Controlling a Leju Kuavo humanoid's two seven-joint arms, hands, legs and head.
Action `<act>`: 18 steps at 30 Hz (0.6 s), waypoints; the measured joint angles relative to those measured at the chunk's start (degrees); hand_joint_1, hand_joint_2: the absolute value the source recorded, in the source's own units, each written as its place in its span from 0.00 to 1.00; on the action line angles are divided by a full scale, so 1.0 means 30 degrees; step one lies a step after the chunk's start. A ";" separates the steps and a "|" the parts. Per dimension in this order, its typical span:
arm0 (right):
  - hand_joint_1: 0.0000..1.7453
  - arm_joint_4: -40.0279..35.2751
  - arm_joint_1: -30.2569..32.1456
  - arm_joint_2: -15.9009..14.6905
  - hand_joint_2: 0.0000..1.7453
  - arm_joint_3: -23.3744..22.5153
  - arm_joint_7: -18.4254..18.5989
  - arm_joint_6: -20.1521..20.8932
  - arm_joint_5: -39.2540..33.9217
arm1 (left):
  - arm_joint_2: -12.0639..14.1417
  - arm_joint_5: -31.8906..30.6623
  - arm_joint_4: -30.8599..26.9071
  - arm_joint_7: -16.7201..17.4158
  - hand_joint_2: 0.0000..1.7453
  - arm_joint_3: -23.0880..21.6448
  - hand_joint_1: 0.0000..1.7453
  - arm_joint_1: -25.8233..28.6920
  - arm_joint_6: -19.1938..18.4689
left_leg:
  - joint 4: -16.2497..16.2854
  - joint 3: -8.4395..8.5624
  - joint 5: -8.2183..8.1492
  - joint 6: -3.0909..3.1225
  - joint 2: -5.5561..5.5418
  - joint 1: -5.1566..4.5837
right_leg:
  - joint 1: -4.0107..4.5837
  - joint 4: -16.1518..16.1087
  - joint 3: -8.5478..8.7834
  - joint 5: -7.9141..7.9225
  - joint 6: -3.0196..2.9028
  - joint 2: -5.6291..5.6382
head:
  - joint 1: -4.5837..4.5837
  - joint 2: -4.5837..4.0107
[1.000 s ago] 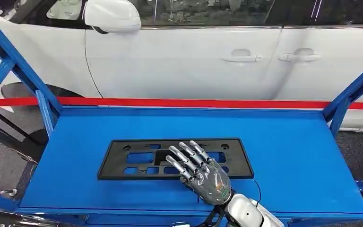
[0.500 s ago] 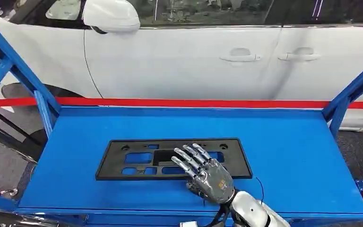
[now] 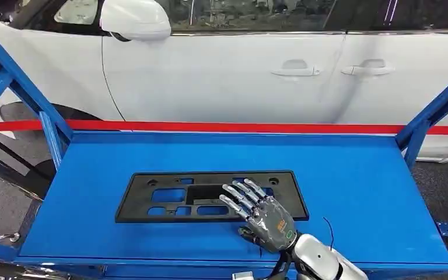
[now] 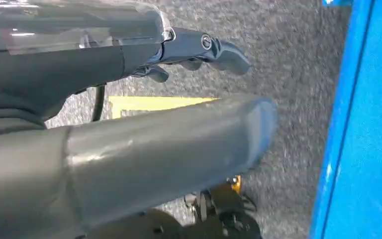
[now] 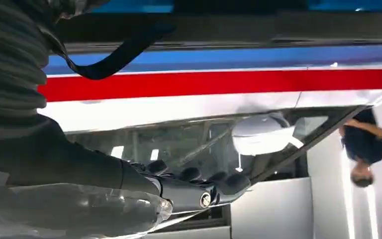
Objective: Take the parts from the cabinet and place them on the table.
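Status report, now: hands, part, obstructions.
Right robot hand open, fingers spread over the near right edge of the black plastic panel. Left robot hand empty beside the blue table. Panel flat on table. Nothing blocking.

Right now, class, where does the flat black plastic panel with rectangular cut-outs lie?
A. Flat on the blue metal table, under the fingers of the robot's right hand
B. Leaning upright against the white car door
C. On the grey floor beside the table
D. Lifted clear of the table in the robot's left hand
A: the head view shows the flat black plastic panel lying flat on the blue metal table, with the spread fingers of the right hand over its near right part.
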 joint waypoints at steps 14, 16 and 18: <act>0.00 0.0517 -0.0960 -0.0816 1.00 0.0358 -0.0352 0.2151 -0.0821 | 0.0000 -0.0189 0.0000 0.0321 0.00 0.0007 0.00 -0.0026 -0.0117 | -0.0065 0.0011 0.0066 0.0009 -0.0005 0.0116 | -0.0108 0.0177 -0.0158 -0.0025 0.0247 0.0026 | 0.0000 0.0000; 0.00 0.0872 -0.1438 -0.0498 1.00 0.0893 0.0310 0.1937 0.1594 | 0.0000 -0.0408 0.0000 0.0211 0.00 0.0007 0.00 -0.0029 -0.0065 | -0.0162 0.0064 0.0089 -0.0264 0.0001 0.0129 | -0.0051 0.0166 -0.0173 0.0009 0.0029 0.0053 | 0.0007 0.0000; 0.00 0.2051 -0.2390 0.0388 1.00 0.1890 0.1211 0.2230 0.3500 | 0.0036 -0.0481 0.0000 0.0153 0.00 0.0007 0.00 -0.0071 -0.0051 | 0.0545 -0.0180 -0.0565 -0.0442 0.0022 0.0204 | -0.0225 -0.0152 -0.0060 0.0204 -0.0339 0.0035 | 0.0007 0.0000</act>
